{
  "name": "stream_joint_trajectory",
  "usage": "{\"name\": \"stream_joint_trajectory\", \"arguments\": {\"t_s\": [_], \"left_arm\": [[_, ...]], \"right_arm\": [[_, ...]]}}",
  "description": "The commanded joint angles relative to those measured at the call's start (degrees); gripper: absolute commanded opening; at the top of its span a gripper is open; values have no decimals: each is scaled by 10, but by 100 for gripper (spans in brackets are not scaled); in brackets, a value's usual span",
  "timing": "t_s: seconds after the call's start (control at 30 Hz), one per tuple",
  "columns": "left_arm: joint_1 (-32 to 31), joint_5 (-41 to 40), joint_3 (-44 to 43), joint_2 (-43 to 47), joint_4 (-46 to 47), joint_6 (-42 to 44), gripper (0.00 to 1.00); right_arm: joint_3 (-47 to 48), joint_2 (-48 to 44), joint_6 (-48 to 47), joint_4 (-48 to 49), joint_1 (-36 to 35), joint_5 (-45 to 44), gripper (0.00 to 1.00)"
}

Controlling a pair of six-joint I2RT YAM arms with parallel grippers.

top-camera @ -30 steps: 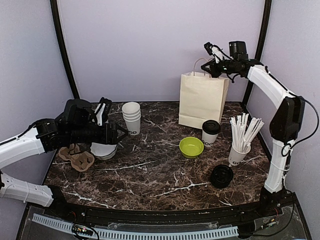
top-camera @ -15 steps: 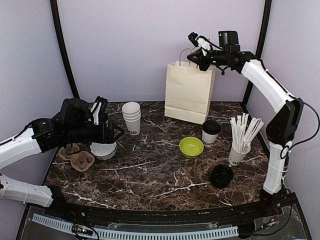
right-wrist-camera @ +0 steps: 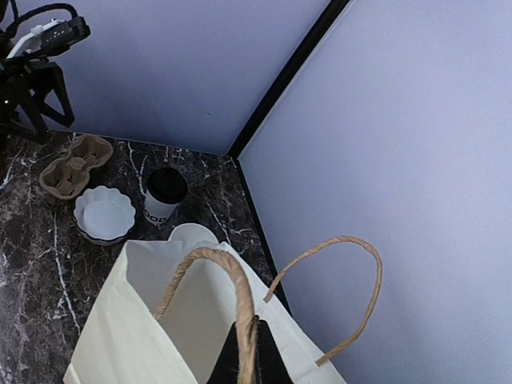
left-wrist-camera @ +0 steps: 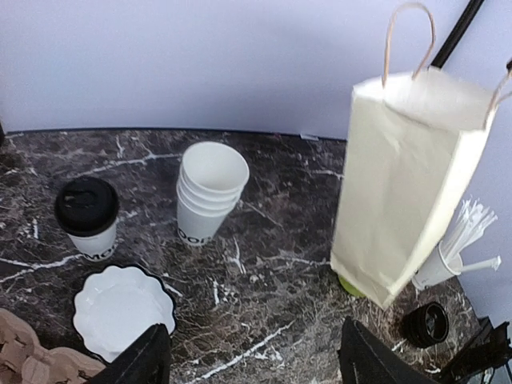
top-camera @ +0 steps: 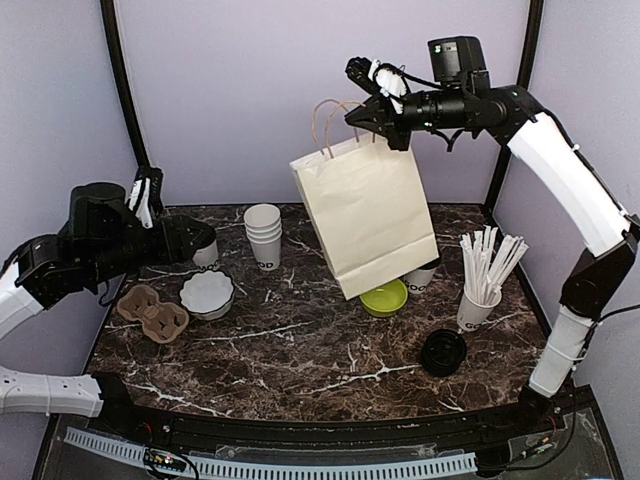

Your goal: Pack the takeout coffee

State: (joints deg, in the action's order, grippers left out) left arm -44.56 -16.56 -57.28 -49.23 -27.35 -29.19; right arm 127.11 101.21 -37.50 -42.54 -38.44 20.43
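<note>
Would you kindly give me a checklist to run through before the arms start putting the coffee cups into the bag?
1. Handle of the paper bag pinched in the right gripper: ok.
2. Bag standing upright on the table: not ok, it hangs tilted.
3. Bag mouth open: ok.
4. Open, empty left gripper: ok.
5. Lid on the left cup, cup upright: ok.
6. Lid on the second cup: cannot tell, the bag hides it.

"GOOD" on lidded cup (top-camera: pixel 430 278), other lettering partial
</note>
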Motion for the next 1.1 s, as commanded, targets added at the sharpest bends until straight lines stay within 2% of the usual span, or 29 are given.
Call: {"name": "stream_joint_trajectory", "arguments": {"t_s": [0.0, 0.2, 0.47, 0.6, 0.73, 1.0, 1.07], "left_arm": [[1, -86, -18, 54, -27, 0, 75], [2, -99, -21, 66, -40, 11, 75], [1, -96, -30, 64, -57, 15, 75], [1, -102, -30, 68, -58, 18, 75], [1, -109, -29, 67, -58, 27, 75], [1, -115, -27, 69, -60, 38, 76], [2, -116, -27, 69, -64, 41, 76]], "right_arm": [[15, -18, 9, -58, -17, 26, 0], [16, -11, 40, -62, -65, 39, 0], [11, 21, 94, -6, -109, -20, 0], [14, 32, 140, 19, -115, -21, 0], [4, 39, 165, 27, -117, 14, 0], [-120, 35, 161, 39, -139, 111, 0], [-140, 33, 156, 34, -150, 123, 3]]}}
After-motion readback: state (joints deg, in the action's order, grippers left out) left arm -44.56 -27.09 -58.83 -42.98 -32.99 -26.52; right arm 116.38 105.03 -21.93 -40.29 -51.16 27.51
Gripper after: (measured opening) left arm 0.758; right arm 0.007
